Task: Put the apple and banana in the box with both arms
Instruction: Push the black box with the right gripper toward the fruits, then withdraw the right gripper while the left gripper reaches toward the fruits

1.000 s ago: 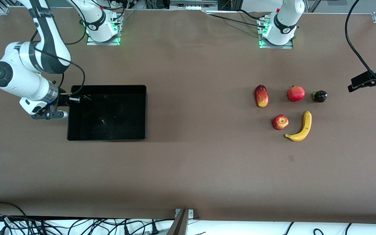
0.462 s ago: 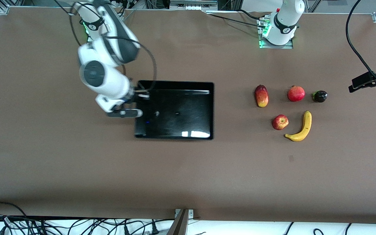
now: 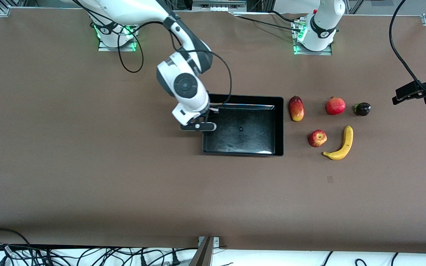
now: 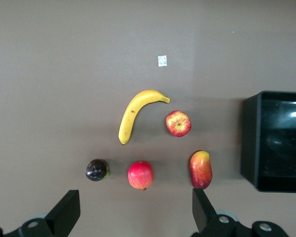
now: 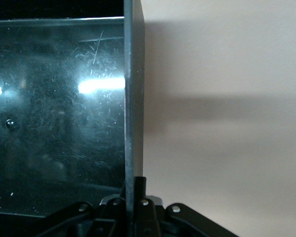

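The black box (image 3: 242,152) lies mid-table. My right gripper (image 3: 206,119) is shut on the box's wall at the end toward the right arm; the right wrist view shows the wall (image 5: 134,98) pinched between my right gripper's (image 5: 133,186) fingers. The apple (image 3: 317,138) and the banana (image 3: 347,140) lie side by side on the table, toward the left arm's end from the box. My left gripper (image 3: 405,93) is open and empty, high over the left arm's end of the table. The left wrist view shows my left gripper (image 4: 133,215), the apple (image 4: 178,123), the banana (image 4: 130,116) and the box (image 4: 249,143).
A red-yellow mango-like fruit (image 3: 296,108) lies just beside the box's end. A pomegranate (image 3: 335,105) and a dark purple fruit (image 3: 362,109) lie in the same row, farther from the front camera than the apple and banana. A small mark (image 3: 330,179) is on the table.
My right gripper has carried the box over the table toward the left arm's end, up close to the fruits. The left gripper has hardly moved. The fruits lie where they were.
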`<action>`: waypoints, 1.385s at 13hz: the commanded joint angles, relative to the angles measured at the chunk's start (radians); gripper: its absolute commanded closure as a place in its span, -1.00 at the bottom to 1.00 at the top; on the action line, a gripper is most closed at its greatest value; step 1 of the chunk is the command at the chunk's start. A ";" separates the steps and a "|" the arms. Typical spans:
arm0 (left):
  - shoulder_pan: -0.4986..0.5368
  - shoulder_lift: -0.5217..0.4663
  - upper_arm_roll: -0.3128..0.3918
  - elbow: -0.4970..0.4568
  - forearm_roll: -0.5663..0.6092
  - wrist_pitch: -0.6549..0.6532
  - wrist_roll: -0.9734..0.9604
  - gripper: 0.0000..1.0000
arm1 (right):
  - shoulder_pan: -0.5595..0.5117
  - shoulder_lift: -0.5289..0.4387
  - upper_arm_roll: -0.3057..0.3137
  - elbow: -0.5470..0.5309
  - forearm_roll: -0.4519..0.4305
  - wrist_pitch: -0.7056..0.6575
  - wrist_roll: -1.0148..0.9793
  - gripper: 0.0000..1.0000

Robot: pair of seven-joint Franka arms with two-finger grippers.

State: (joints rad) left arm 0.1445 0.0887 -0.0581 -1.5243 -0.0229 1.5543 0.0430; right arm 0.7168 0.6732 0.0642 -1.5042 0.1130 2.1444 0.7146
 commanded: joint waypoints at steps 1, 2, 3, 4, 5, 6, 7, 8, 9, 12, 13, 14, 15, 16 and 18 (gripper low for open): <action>0.009 0.006 0.006 0.023 -0.012 -0.003 0.001 -1.00 | 0.036 0.031 -0.017 0.039 -0.044 0.041 0.066 1.00; 0.006 0.008 0.003 0.023 -0.008 -0.002 -0.002 -1.00 | 0.039 0.038 -0.017 0.039 -0.047 0.045 0.068 1.00; 0.000 0.014 -0.002 0.023 -0.009 0.015 -0.014 -1.00 | 0.049 0.045 -0.017 0.041 -0.047 0.051 0.069 1.00; 0.000 0.017 -0.002 0.023 -0.018 0.062 -0.017 -1.00 | 0.049 0.045 -0.017 0.041 -0.046 0.074 0.069 1.00; 0.004 0.022 -0.002 0.018 -0.020 0.094 -0.018 -1.00 | 0.047 0.043 -0.017 0.041 -0.046 0.075 0.069 -0.01; -0.005 0.051 -0.003 0.019 -0.016 0.099 -0.020 -1.00 | 0.044 0.037 -0.017 0.041 -0.046 0.075 0.069 -0.99; -0.020 0.081 -0.012 0.019 -0.003 0.101 -0.020 -1.00 | 0.038 0.023 -0.021 0.041 -0.043 0.068 0.065 -1.00; -0.046 0.113 -0.019 0.019 -0.002 0.102 -0.022 -1.00 | 0.029 -0.016 -0.039 0.038 -0.042 0.042 0.059 -1.00; -0.060 0.143 -0.019 0.019 0.001 0.125 -0.022 -1.00 | 0.024 -0.059 -0.064 0.041 -0.041 -0.031 0.051 -1.00; -0.095 0.186 -0.020 0.019 0.040 0.130 -0.003 -1.00 | 0.023 -0.214 -0.191 0.041 -0.039 -0.241 0.013 -1.00; -0.094 0.186 -0.020 0.019 0.040 0.129 0.006 -1.00 | 0.023 -0.251 -0.237 0.041 -0.035 -0.289 -0.033 -1.00; -0.100 0.187 -0.020 0.019 0.044 0.130 0.009 -1.00 | 0.023 -0.286 -0.286 0.041 -0.032 -0.335 -0.081 -1.00; -0.108 0.189 -0.020 0.018 0.044 0.130 0.009 -1.00 | 0.023 -0.322 -0.335 0.041 -0.032 -0.397 -0.131 -1.00; -0.112 0.195 -0.020 0.015 0.066 0.135 0.009 -1.00 | 0.023 -0.346 -0.381 0.041 -0.032 -0.438 -0.195 -1.00; -0.112 0.209 -0.020 0.016 0.106 0.136 0.009 -1.00 | 0.021 -0.392 -0.470 0.039 -0.015 -0.512 -0.298 -1.00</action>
State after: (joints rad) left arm 0.0395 0.2836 -0.0808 -1.5239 0.0440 1.6923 0.0329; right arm 0.7319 0.3287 -0.3453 -1.4348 0.0756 1.6793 0.4988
